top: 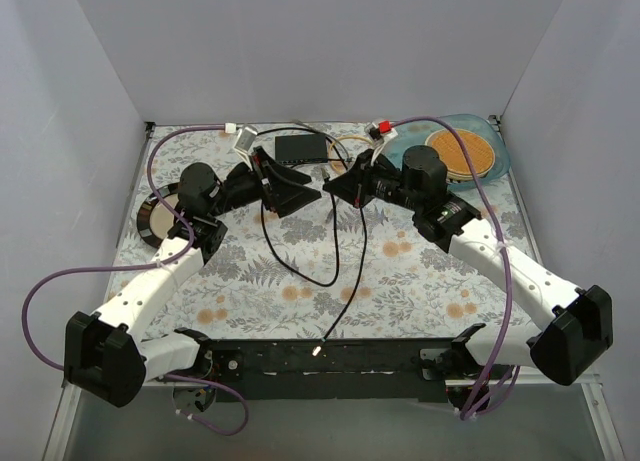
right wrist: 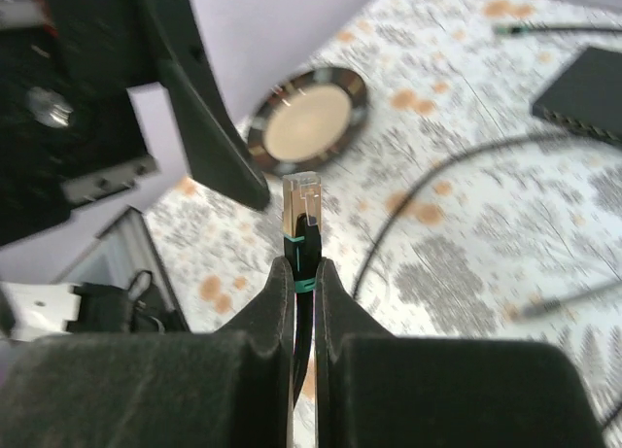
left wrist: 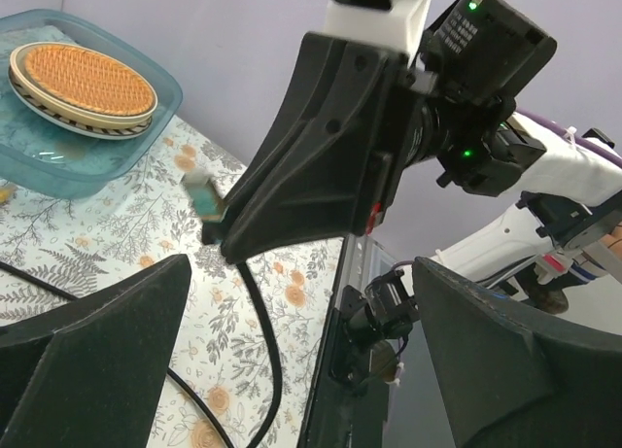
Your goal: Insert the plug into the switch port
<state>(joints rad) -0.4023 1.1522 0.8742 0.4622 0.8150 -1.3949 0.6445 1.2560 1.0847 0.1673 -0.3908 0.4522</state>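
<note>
My right gripper (right wrist: 303,271) is shut on the black boot of the plug (right wrist: 301,200). Its clear, gold-sided tip sticks out past the fingertips, held above the table. The left wrist view shows the same plug (left wrist: 204,193) poking out of the right gripper (left wrist: 228,236), with the black cable (left wrist: 264,351) hanging below. My left gripper (left wrist: 301,370) stands wide open with nothing between its fingers (left wrist: 97,351), just left of the right gripper (top: 332,188). The flat black switch (top: 302,147) lies at the back centre and also shows in the right wrist view (right wrist: 583,93). Its ports cannot be made out.
A teal tray (top: 497,163) with a woven round basket (left wrist: 89,79) sits at the back right. A dark-rimmed round dish (top: 158,216) lies at the left. Loose black cables (top: 340,251) cross the floral mat. Grey walls close three sides.
</note>
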